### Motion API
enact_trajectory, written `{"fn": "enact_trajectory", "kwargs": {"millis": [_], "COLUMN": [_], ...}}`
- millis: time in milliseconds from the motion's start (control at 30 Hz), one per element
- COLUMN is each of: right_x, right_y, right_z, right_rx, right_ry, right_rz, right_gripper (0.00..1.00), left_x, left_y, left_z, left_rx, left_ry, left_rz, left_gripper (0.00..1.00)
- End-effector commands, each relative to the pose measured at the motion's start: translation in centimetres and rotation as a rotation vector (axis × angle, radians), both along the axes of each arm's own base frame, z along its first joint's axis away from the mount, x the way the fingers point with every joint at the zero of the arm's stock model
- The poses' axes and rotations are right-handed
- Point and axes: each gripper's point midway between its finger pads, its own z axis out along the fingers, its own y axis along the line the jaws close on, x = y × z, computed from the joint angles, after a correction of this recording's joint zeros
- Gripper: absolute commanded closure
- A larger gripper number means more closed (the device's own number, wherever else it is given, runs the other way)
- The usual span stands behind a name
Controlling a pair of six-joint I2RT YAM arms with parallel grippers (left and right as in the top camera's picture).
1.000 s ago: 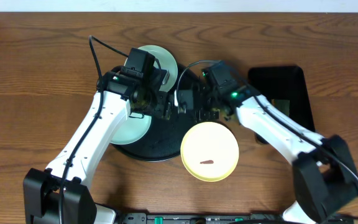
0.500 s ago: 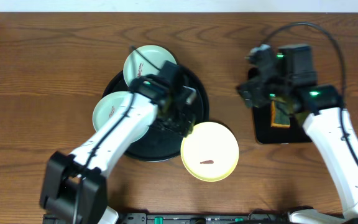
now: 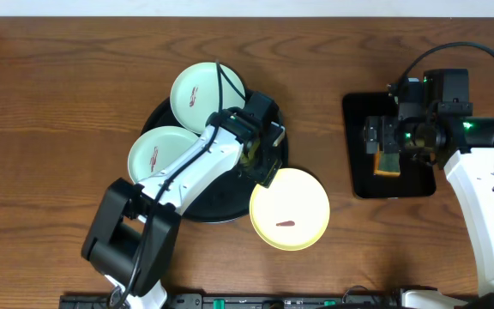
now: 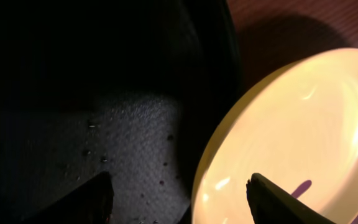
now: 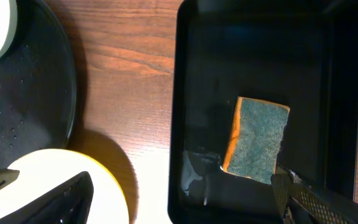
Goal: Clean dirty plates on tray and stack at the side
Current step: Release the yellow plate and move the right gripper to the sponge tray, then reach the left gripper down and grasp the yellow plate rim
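The round black tray (image 3: 221, 202) carries two mint-green plates, one at its back edge (image 3: 206, 90) and one at its left (image 3: 157, 153), each with a reddish smear. A yellow plate (image 3: 289, 209), also smeared, overlaps the tray's front right rim. My left gripper (image 3: 264, 170) is open low over the tray. In the left wrist view the left gripper (image 4: 185, 205) straddles the yellow plate's (image 4: 291, 124) rim, one finger over the tray (image 4: 104, 124) and one over the plate. My right gripper (image 3: 393, 142) hangs open and empty.
A smaller black rectangular tray (image 3: 367, 112) stands at the right and holds an orange and green sponge (image 3: 387, 163). In the right wrist view the sponge (image 5: 257, 140) lies flat just ahead of the right gripper (image 5: 179, 205). Bare wood surrounds both trays.
The right arm swung from the round tray to the rectangular tray and opened, leaving the sponge lying there. The left arm moved right across the round tray to the yellow plate's rim.
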Motion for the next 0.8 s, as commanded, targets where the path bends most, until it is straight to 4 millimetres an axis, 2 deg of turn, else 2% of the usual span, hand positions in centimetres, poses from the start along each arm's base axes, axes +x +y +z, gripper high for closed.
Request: {"fn": "enact_trajectory", "kwargs": {"millis": [0, 100, 700, 767], "right_x": [0.0, 0.0, 0.1, 0.1], "right_y": [-0.1, -0.1, -0.1, -0.1], "right_z": [0.5, 0.5, 0.5, 0.5], "right_rx": [0.011, 0.011, 0.01, 0.009], "right_ry": [-0.009, -0.009, -0.01, -0.011], "right_rz": [-0.018, -0.017, -0.015, -0.015], "right_gripper": [0.09, 0.09, 0.07, 0.07], "left_x": [-0.6, -1.0, -3.6, -3.4], "left_y": [-0.8, -0.6, -0.8, -0.6], "left_z": [-0.6, -1.1, -3.3, -3.4], "left_rx": [-0.031, -0.021, 0.006, 0.02], "left_ry": [0.043, 0.059, 0.094, 0.081], "left_rz": [-0.026, -0.027, -0.073, -0.071], "left_gripper": [0.35, 0.41, 0.48, 0.57]}}
